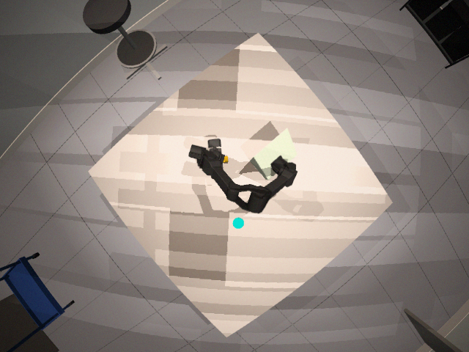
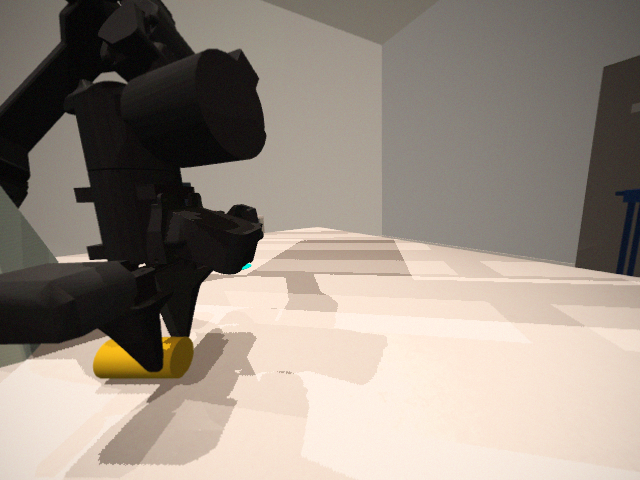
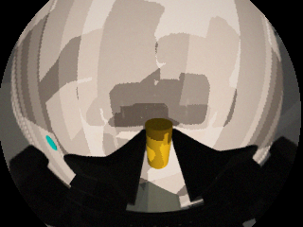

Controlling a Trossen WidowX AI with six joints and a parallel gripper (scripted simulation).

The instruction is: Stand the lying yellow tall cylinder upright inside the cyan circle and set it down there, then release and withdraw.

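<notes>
Pinching yellow cylinder (image 1: 226, 159) (image 2: 113, 361) (image 3: 158, 147) across its sides with claw (image 1: 220, 156) (image 2: 168, 351) (image 3: 159, 133) | lying flat, well apart from cyan circle (image 1: 238, 223) (image 2: 246, 266) (image 3: 51, 143), with long axis pointing past it | likely needing a quarter-turn upright

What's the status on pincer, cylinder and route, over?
Pincer shut on yellow tall cylinder. Cylinder on its side, outside cyan circle. No obstacle seen between cylinder and circle.
</notes>
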